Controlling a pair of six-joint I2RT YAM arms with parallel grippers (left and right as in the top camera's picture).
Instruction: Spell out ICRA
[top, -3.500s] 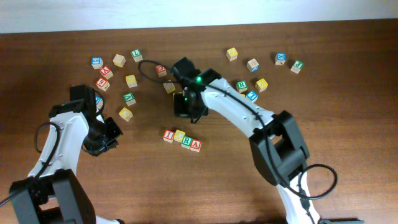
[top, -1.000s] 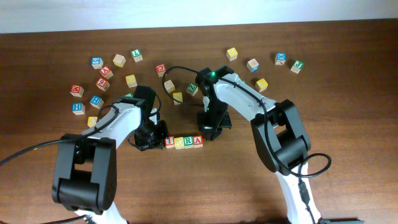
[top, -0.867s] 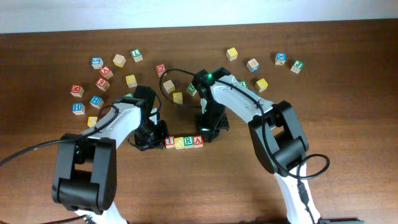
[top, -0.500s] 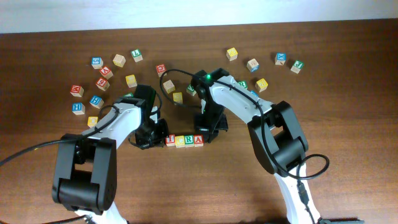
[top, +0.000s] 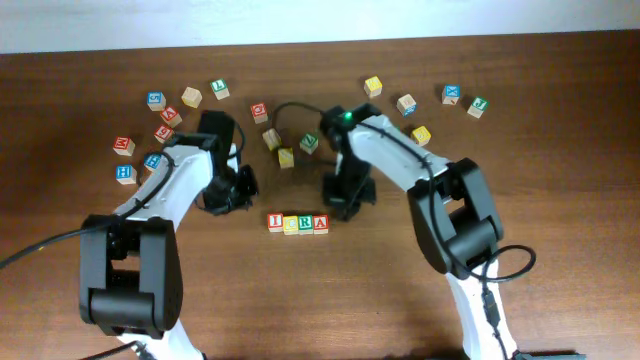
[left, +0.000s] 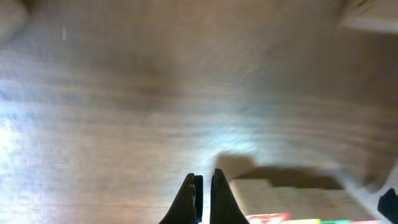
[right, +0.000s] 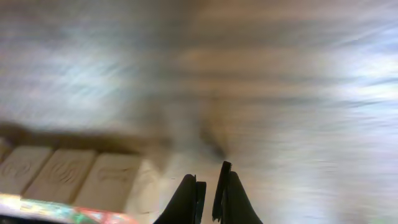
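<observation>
Four letter blocks stand in a tight row (top: 298, 223) on the wooden table, reading I, C, R, A from left to right. My left gripper (top: 240, 196) is shut and empty, up and to the left of the row's I end. In the left wrist view its fingers (left: 203, 190) hover over bare wood, with the row (left: 292, 200) just to their right. My right gripper (top: 340, 203) is shut and empty, just above the A end. In the right wrist view its fingers (right: 209, 186) are beside the row (right: 68, 174), apart from it.
Loose letter blocks lie scattered at the back: a cluster at the far left (top: 163, 133), a few between the arms (top: 286, 157), and several at the back right (top: 406, 104). The table's front half is bare wood.
Both grippers have drawn back from the ends of the row. The left arm has moved up and left, the right slightly up and right. The row stays in place.
</observation>
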